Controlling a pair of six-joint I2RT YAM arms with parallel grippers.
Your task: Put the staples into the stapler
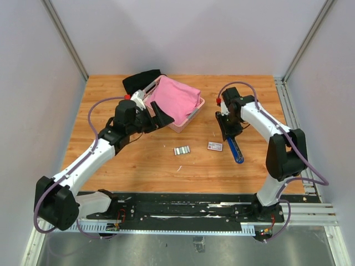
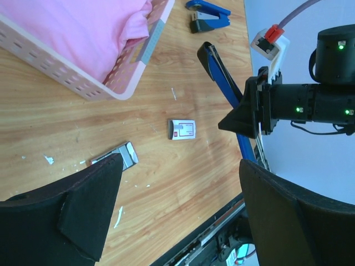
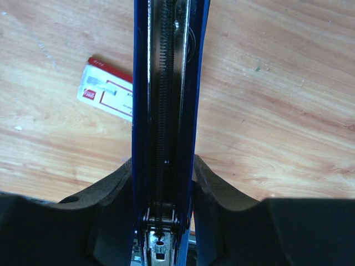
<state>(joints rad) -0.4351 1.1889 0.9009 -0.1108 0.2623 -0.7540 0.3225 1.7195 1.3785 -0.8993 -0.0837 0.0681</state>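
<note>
Mid-table, lower centre of the top view: staples, a silvery block lying flat on the table, and nothing is touching it.
Just right of it: carton, white with red print, flat, sitting between the staples and the stapler.
Stapler: blue and swung open, its channel and spring face the right wrist camera, rail running up the middle of that frame.
Right gripper: clamped on the stapler's rail, a finger pressed to each side.
Left gripper: jaws spread wide, nothing in them, hanging over the table near the basket.
Blocking the look: one finger covers an end of the staples in the left wrist view.
Basket: pink, with a pink cloth heaped inside.
Upper left of the top view: black cloth, just beside the basket's corner.
Top edge, left wrist view: blue part beyond the rail; joined to it or not, cannot tell.
Litter: white scraps near the staples.
</note>
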